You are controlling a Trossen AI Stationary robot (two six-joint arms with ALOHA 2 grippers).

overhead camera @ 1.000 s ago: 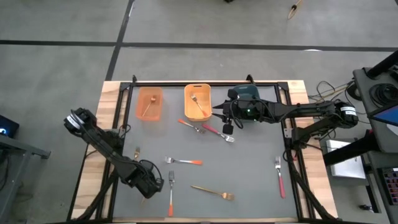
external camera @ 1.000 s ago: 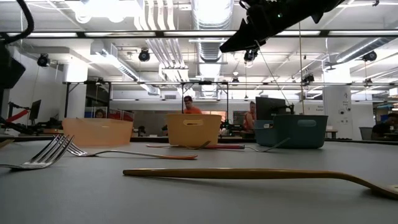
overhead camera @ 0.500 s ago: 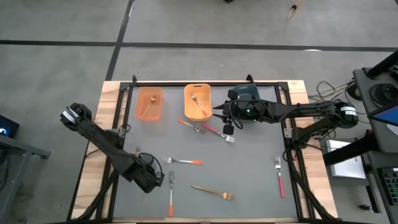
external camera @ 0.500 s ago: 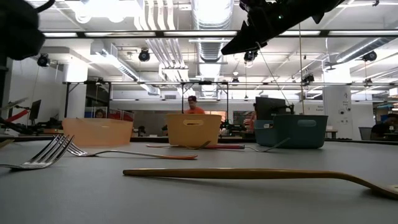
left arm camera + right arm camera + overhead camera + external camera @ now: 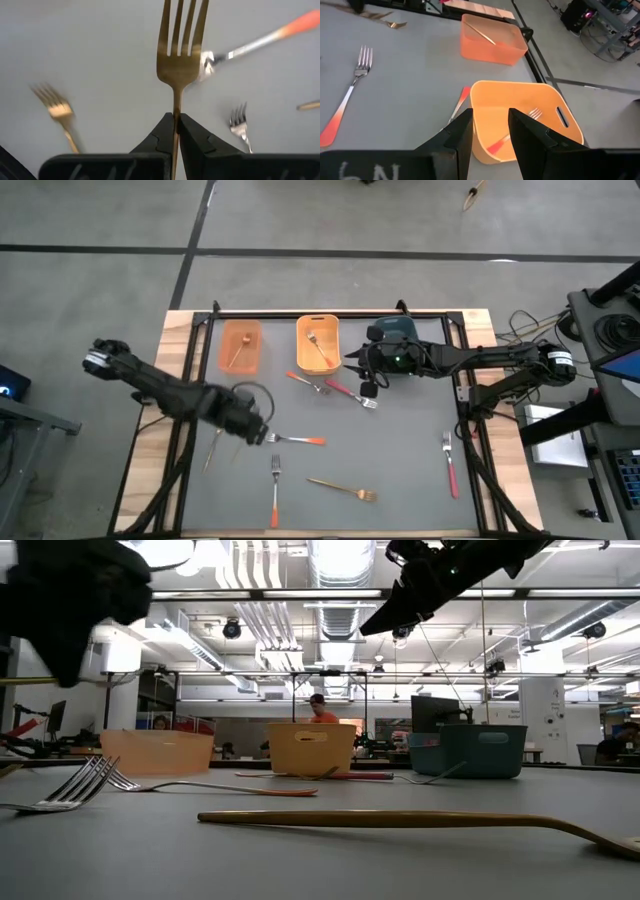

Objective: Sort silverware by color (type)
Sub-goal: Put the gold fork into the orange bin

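Gold fork (image 5: 178, 60) was clamped by its handle in the left gripper (image 5: 176, 131), fingers shut tight on it, tines pointing away from the wrist. In the high view that gripper (image 5: 250, 425) sat left of centre over the grey table (image 5: 410, 460); the fork (image 5: 212, 448) trailed toward lower left.

Right gripper (image 5: 490, 131) hung over the upper middle of the high frame, fingers parted with nothing between them, just to the right of the yellow-orange bin (image 5: 526, 120). That bin (image 5: 317, 343) held a fork, handle colour hard to call.

Peach bin (image 5: 241, 346), upper left of centre, held one gold fork. Teal bin (image 5: 393, 330) was mostly under the right arm; contents not visible.

Loose on the table in the high view:
- orange-handled fork (image 5: 296, 440) at centre, just right of the left gripper
- orange-handled fork (image 5: 275, 490) lower centre
- second gold fork (image 5: 342, 488) lower centre, right of that
- red-pink fork (image 5: 449, 462) at right
- two forks (image 5: 330, 388) just below the yellow-orange bin
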